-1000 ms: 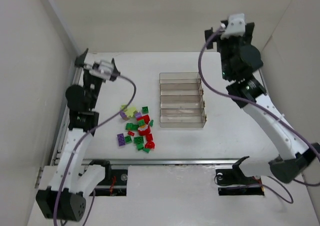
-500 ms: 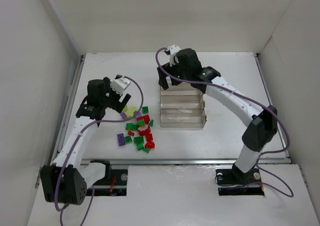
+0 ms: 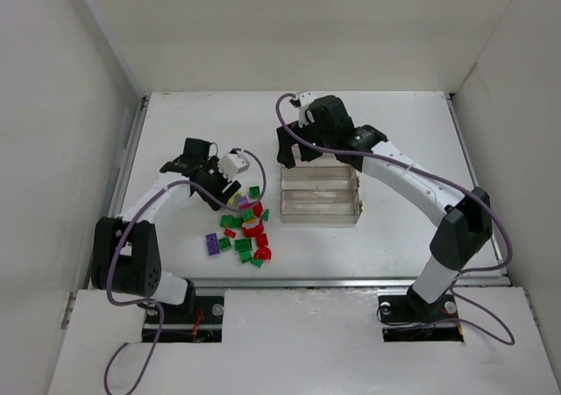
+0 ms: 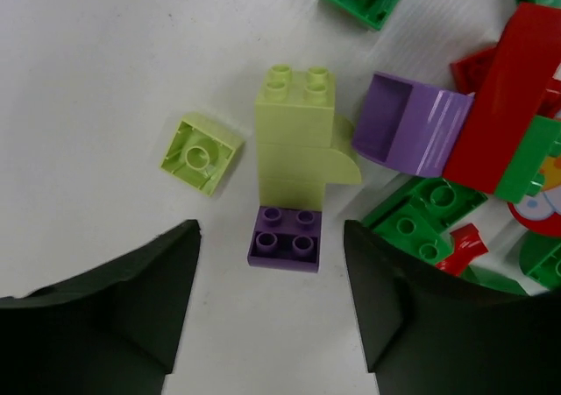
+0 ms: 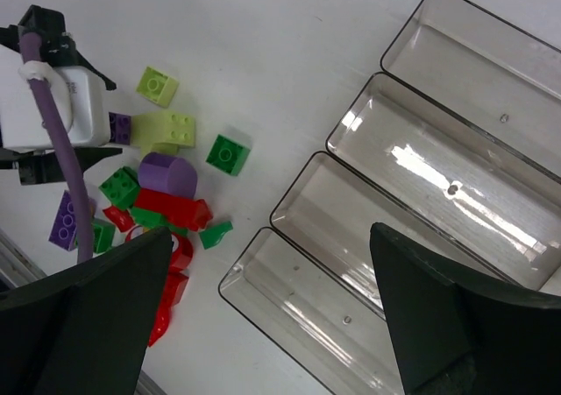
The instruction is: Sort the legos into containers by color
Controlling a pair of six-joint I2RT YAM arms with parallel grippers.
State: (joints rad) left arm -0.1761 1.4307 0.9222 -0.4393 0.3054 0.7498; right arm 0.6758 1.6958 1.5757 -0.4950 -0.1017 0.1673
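Note:
The legos (image 3: 244,224) lie in a loose pile of green, red, purple and lime bricks left of the containers (image 3: 358,204), a clear tray with four empty compartments. My left gripper (image 3: 221,190) is low at the pile's upper left edge. In the left wrist view it (image 4: 270,268) is open, and a small purple brick (image 4: 285,237) lies just ahead between the fingertips, with a gap on each side. A tall lime brick (image 4: 298,132) touches that purple brick's far side. My right gripper (image 3: 294,148) hovers open over the tray's far left corner (image 5: 421,176), holding nothing.
A flipped lime brick (image 4: 200,154) lies left of the tall one. A purple curved piece (image 4: 408,132), a red piece (image 4: 508,88) and green bricks (image 4: 421,215) crowd the right finger's side. White walls enclose the table on three sides.
My left gripper came down to the pile's edge and its jaws narrowed around the small purple brick. The right arm swung from high at the right to over the tray, then held.

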